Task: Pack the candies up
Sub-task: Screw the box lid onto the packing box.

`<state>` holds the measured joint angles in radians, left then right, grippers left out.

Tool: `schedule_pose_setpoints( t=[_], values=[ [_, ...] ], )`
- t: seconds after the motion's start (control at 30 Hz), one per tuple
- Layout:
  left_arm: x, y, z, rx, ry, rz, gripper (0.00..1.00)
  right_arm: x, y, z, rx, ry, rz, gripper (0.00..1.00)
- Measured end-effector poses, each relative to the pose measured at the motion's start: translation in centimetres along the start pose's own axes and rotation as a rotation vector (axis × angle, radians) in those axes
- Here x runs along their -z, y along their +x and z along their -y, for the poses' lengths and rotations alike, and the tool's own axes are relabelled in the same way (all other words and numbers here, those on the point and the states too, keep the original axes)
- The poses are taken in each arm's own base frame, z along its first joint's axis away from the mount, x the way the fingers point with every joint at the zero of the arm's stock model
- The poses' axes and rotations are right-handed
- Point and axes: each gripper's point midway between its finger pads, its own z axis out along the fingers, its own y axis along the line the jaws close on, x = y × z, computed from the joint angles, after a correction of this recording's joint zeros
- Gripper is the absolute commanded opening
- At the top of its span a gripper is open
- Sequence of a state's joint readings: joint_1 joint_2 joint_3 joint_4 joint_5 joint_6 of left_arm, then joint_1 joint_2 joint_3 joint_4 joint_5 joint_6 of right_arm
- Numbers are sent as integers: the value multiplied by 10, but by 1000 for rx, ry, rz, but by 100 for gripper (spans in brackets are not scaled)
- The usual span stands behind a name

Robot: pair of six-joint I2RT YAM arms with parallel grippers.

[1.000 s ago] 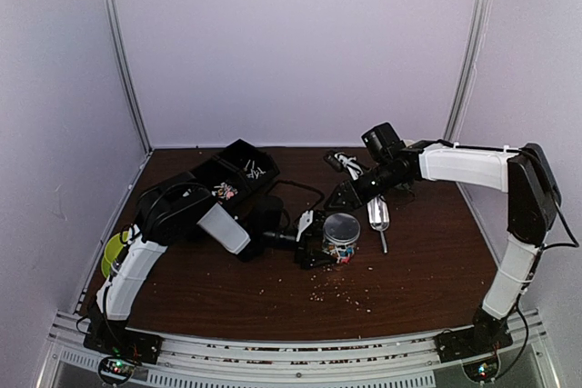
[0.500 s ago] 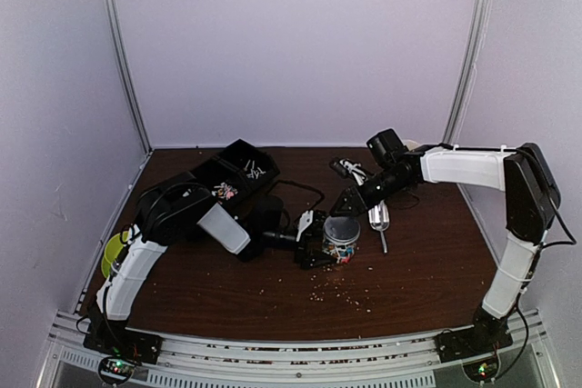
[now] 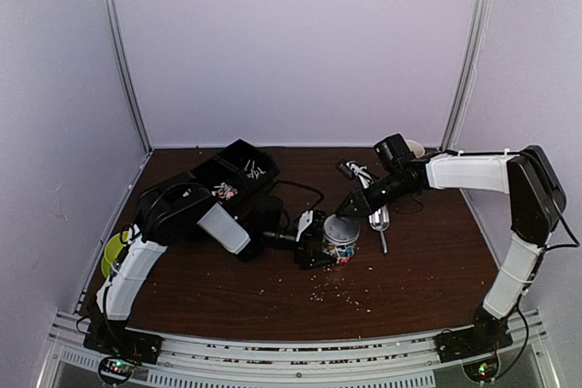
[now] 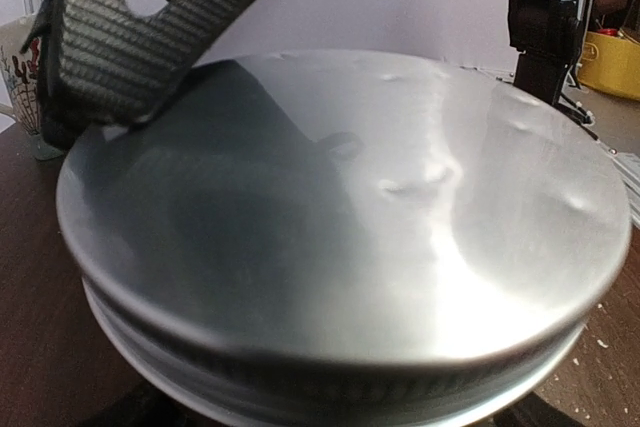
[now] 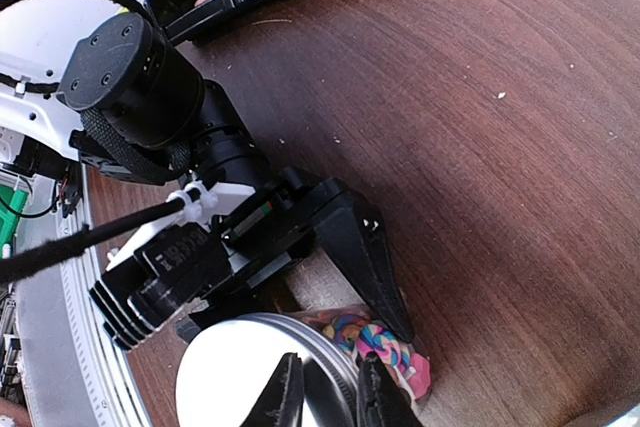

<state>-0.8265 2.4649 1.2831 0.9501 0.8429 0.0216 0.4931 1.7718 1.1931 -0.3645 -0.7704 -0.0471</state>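
A clear jar stands mid-table with the candies showing through its wall: swirled lollipops and pink pieces. A silver lid sits on top and fills the left wrist view. My left gripper holds the jar by its sides; one black finger lies against the glass. My right gripper comes down from the back right, and its fingertips pinch the lid's rim. One textured finger of it rests on the lid.
A black compartment tray with more sweets stands at the back left. A metal scoop lies right of the jar, with a pale cup further back. Pale crumbs dot the wood in front. A green object sits at the left edge.
My right gripper has come down onto the lid's back edge and its fingers have closed in on the rim. The left arm and the jar have not moved.
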Motion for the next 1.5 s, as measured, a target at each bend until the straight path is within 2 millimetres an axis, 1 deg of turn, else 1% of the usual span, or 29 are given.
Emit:
schedule_pose_setpoints(
  t=[0.13, 0.33, 0.7, 0.83, 0.97, 1.07, 1.13, 1.23, 1.3, 1.37, 1.5],
  values=[
    [0, 0, 0, 0, 0, 0, 85, 4, 3, 0, 3, 12, 21, 18],
    [0, 0, 1, 0, 6, 1, 85, 13, 12, 0, -14, 44, 41, 18],
    [1, -1, 1, -1, 11, 4, 85, 28, 37, -5, -61, 79, 63, 17],
    [1, -1, 1, -1, 11, 3, 85, 33, 47, -11, -75, 77, 67, 18],
    [1, -1, 1, 0, 10, 4, 85, 36, 59, -22, -85, 65, 61, 19],
    [1, -1, 1, 7, 8, 4, 85, 35, 70, -33, -89, 50, 36, 23],
    [1, -1, 1, 7, 8, 4, 85, 38, 74, -39, -87, 47, 26, 27],
    [1, -1, 0, 9, 7, 5, 85, 46, 71, -42, -75, 64, 34, 33],
    [1, -1, 0, 12, 6, 6, 85, 53, 64, -44, -58, 78, 46, 37],
    [1, -1, 0, 12, 5, 6, 85, 59, 51, -46, -38, 91, 67, 39],
    [2, -1, 0, 10, 3, 8, 85, 69, 17, -50, 14, 103, 117, 39]
  ],
)
